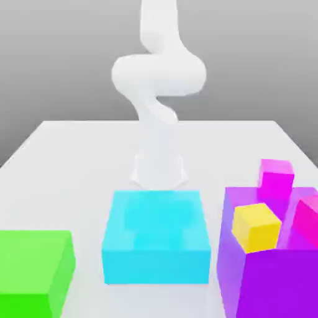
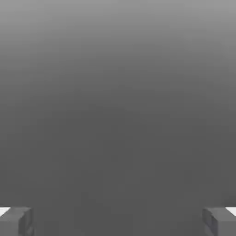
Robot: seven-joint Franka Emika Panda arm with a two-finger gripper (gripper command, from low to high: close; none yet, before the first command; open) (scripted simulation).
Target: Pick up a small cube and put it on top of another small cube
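Note:
A small yellow cube (image 1: 256, 227) rests on top of a large purple block (image 1: 267, 279) at the exterior view's right. A small magenta cube (image 1: 276, 177) stands behind it, toward the block's far edge. A pink-magenta cube (image 1: 305, 217) sits at the right border, partly cut off. My white arm (image 1: 155, 74) rises at the back of the table, far from these cubes. In the hand view my gripper (image 2: 118, 221) is open, its grey fingertips (image 2: 16, 221) wide apart, with nothing between them and plain grey background ahead.
A large cyan block (image 1: 155, 239) stands in the middle front, just before the arm's base. A large green block (image 1: 34, 270) sits at the front on the exterior view's left. The white table (image 1: 68, 161) stretches back behind the blocks.

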